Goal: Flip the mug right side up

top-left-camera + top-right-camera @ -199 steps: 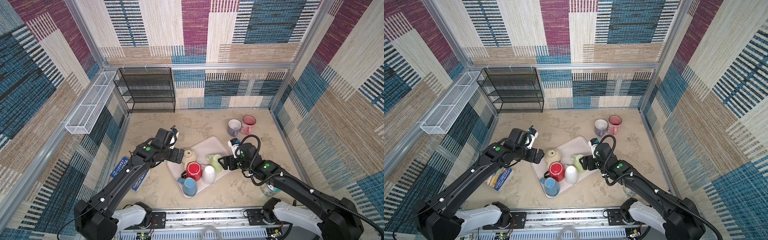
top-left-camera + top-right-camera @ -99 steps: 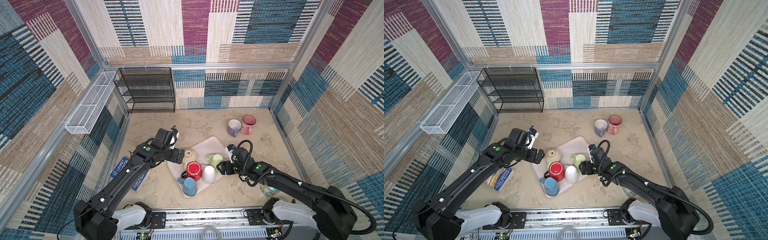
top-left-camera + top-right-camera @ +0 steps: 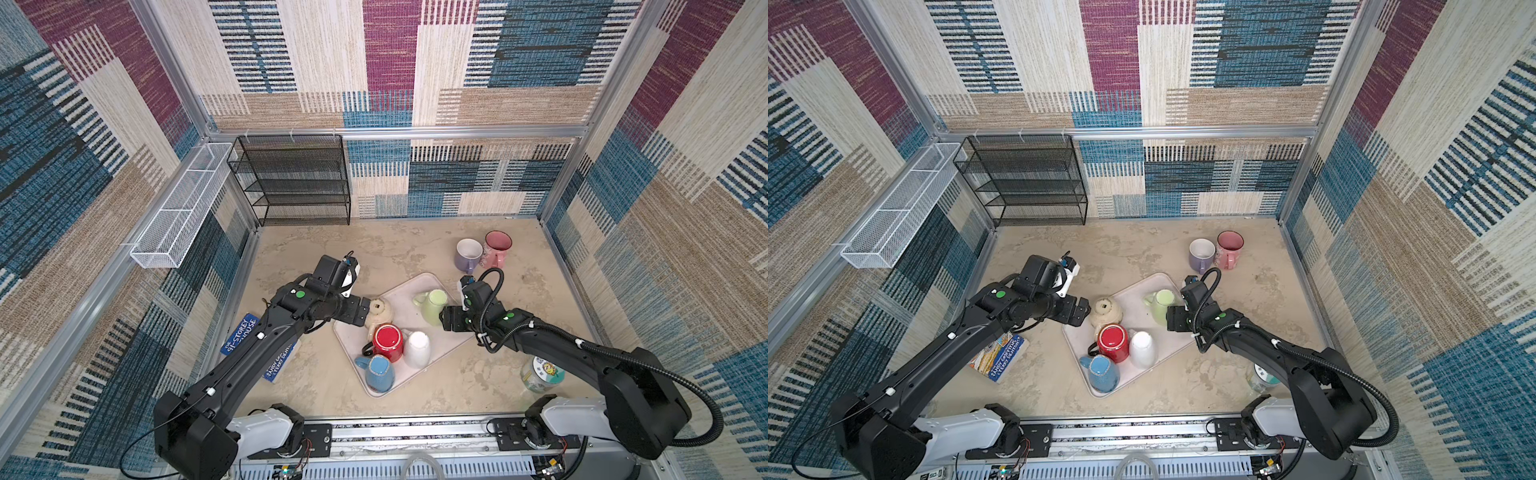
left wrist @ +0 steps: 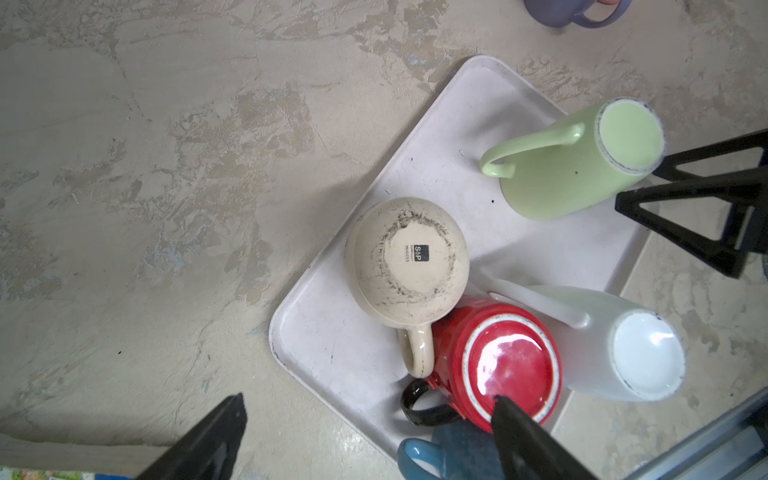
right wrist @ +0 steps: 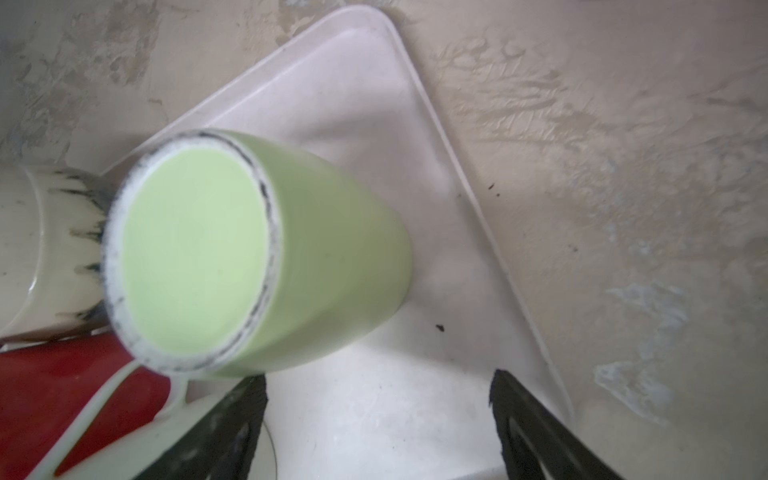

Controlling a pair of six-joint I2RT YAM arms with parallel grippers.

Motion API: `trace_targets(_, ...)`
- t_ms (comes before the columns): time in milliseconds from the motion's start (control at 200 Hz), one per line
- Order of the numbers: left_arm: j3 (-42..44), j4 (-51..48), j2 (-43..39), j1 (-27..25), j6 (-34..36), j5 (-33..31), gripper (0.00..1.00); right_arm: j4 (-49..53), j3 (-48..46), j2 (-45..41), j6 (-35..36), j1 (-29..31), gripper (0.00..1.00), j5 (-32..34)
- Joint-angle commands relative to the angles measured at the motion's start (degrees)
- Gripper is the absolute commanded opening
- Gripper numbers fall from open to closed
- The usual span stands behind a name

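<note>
Several mugs stand upside down on a pale tray [image 3: 401, 291]: beige mug [image 3: 380, 309], green mug [image 3: 434, 305], red mug [image 3: 388, 340], white mug [image 3: 417, 349], blue mug [image 3: 380, 372]. My left gripper [image 3: 361, 311] is open just left of the beige mug [image 4: 407, 262], holding nothing. My right gripper [image 3: 446, 322] is open at the green mug's [image 5: 195, 249] near right side. One of its fingers [image 5: 249, 399] is close to the mug wall. The mug is not between the jaws; bare tray [image 5: 374, 415] shows there.
A purple mug [image 3: 468, 254] and a pink mug [image 3: 496, 247] stand upright at the back right. A black wire rack [image 3: 295, 183] is at the back left. A white basket [image 3: 183, 208] hangs on the left wall. A book [image 3: 241, 336] lies front left, a jar [image 3: 542, 372] front right.
My right gripper has come down, and the green mug has moved toward the back of the tray. The left arm has stayed in place by the beige mug.
</note>
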State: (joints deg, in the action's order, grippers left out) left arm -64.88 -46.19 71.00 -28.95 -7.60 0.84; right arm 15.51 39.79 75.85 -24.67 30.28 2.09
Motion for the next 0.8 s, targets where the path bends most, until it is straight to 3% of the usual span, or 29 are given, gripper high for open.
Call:
trace_targets(0,-1.1,0.0,1.2,0.1,-0.4,1.9,0.96,-3.5,1.8,1.8,2.8,-1.3,0.86,1.1)
trace_targets(200,-3.7,0.0,3.4,-0.1,0.0,3.0,0.94,-7.2,2.9,3.9,4.4,-4.8,0.86,-1.3)
trace_targets(346,-7.1,0.1,7.0,-0.4,1.8,5.6,0.83,-10.6,2.9,4.2,3.8,-6.9,0.86,-3.3)
trace_targets(491,-12.3,1.9,12.6,-1.0,6.4,9.5,0.78,-14.3,2.3,3.7,2.0,-6.9,0.86,-3.3)
trace_targets(796,-21.4,8.0,26.8,-1.1,17.8,19.0,0.79,-26.9,-5.9,-5.8,-0.5,-11.4,0.89,-4.5)
